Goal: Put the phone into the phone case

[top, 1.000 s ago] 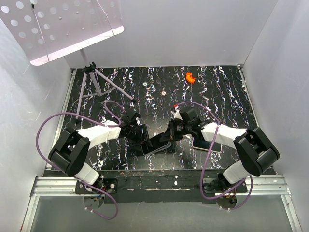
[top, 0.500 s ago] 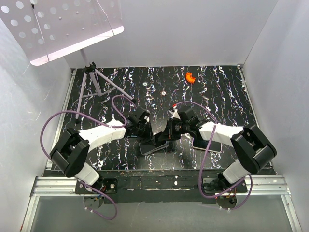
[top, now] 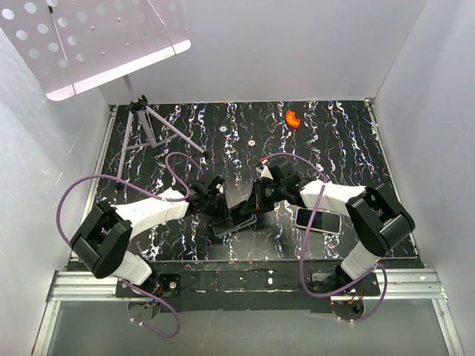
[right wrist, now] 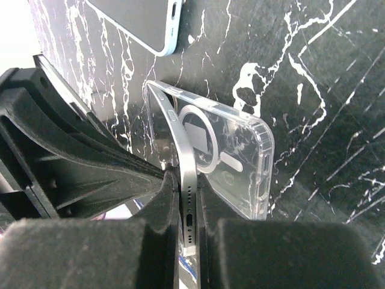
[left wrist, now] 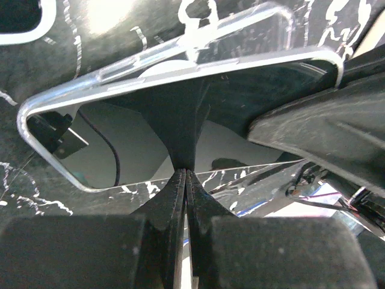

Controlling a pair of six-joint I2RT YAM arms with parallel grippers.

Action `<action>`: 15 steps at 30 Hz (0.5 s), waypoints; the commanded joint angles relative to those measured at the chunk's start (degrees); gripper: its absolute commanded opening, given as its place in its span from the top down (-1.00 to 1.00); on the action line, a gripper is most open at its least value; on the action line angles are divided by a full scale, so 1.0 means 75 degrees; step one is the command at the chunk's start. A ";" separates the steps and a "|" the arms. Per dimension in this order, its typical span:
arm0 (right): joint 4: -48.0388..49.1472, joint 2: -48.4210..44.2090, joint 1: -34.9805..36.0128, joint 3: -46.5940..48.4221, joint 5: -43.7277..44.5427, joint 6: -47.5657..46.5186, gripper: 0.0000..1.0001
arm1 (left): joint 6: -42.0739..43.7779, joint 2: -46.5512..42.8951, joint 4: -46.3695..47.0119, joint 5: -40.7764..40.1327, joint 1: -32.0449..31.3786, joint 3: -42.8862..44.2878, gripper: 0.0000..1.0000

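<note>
Near the middle of the table [top: 356, 148] you have the phone [right wrist: 185, 180] up on its edge, touching the phone case [right wrist: 231, 150] beside it. A second phone [top: 318, 220] lies flat to their right. Far back sit an orange piece [top: 292, 118], right of centre, and a tripod [top: 148, 126], left.

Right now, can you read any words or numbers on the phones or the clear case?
None can be read.
The clear case shows only a plain ring and bar, no letters.
The gripped phone and the lying phone show no writing.
The orange thing is too small to tell.
</note>
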 commanded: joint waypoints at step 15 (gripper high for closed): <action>-0.2204 0.0967 0.0088 -0.0262 0.2964 -0.0919 0.86 | -0.0043 -0.1039 -0.0167 -0.0686 0.0105 -0.0577 1.00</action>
